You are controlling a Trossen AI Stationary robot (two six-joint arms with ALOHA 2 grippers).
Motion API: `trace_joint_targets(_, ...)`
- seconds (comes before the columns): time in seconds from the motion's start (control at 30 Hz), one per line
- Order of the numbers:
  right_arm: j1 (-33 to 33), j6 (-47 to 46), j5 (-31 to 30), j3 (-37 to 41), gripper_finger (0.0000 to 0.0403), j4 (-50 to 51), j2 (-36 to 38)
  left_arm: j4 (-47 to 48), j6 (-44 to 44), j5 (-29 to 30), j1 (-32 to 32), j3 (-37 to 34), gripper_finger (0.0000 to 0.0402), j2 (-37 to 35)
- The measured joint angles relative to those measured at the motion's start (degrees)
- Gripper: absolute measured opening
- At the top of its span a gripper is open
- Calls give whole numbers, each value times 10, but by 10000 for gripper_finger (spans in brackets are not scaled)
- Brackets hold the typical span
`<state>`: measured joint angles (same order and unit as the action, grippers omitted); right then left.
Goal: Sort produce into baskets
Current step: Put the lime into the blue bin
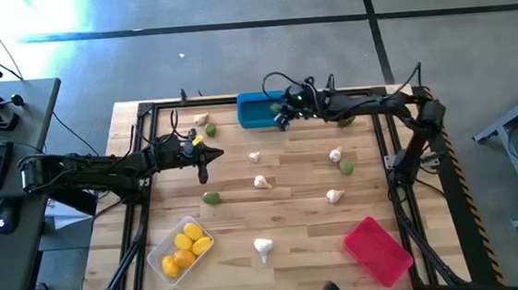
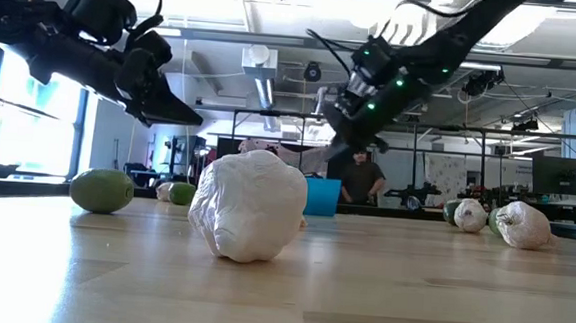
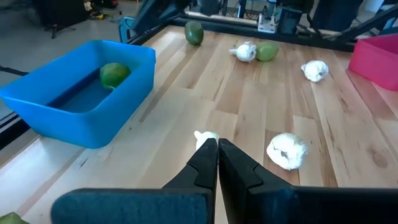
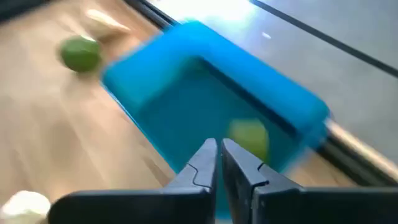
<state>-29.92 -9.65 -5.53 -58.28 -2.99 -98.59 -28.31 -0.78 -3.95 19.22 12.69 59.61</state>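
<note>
The blue bin (image 1: 258, 110) stands at the table's far edge with one green piece (image 3: 114, 73) inside; the piece also shows in the right wrist view (image 4: 249, 138). My right gripper (image 1: 283, 115) hovers shut and empty over this bin (image 4: 205, 81). My left gripper (image 1: 210, 154) is shut and empty above the table's left middle, raised clear in the low view (image 2: 183, 115). A small garlic bulb (image 3: 205, 135) lies on the table just beyond its fingertips. The clear bin (image 1: 182, 248) at the near left holds yellow lemons. The red bin (image 1: 377, 250) stands at the near right.
Garlic bulbs (image 1: 262, 247) (image 1: 334, 195) (image 1: 261, 182) and green pieces (image 1: 211, 198) (image 1: 345, 166) (image 1: 210, 128) lie scattered over the wooden table. A large garlic bulb (image 2: 248, 204) lies close to the low camera. A dark frame (image 1: 141, 173) runs around the table's edges.
</note>
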Motion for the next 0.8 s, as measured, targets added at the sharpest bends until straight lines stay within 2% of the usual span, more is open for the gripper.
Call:
trace_joint_targets(0.2, 59, -66, -85, 73, 4, 35, 89, 5, 0, 0, 0, 0, 0, 0)
trace_joint_targets(0.33, 101, -103, -125, 89, 1, 139, 163, 7, 0, 0, 0, 0, 0, 0)
trace_joint_targets(0.53, 185, -183, -122, 90, 1, 329, 268, 15, 0, 0, 0, 0, 0, 0)
trace_joint_targets(0.6, 212, -224, -102, 90, 1, 386, 292, 15, -1, 0, 0, 0, 0, 0)
trace_joint_targets(0.7, 246, -305, -90, 90, 10, 467, 306, 15, -5, 0, 0, 0, 0, 0)
trace_joint_targets(0.8, 267, -375, -78, 90, 41, 540, 299, 15, -5, 0, 0, 0, 0, 0)
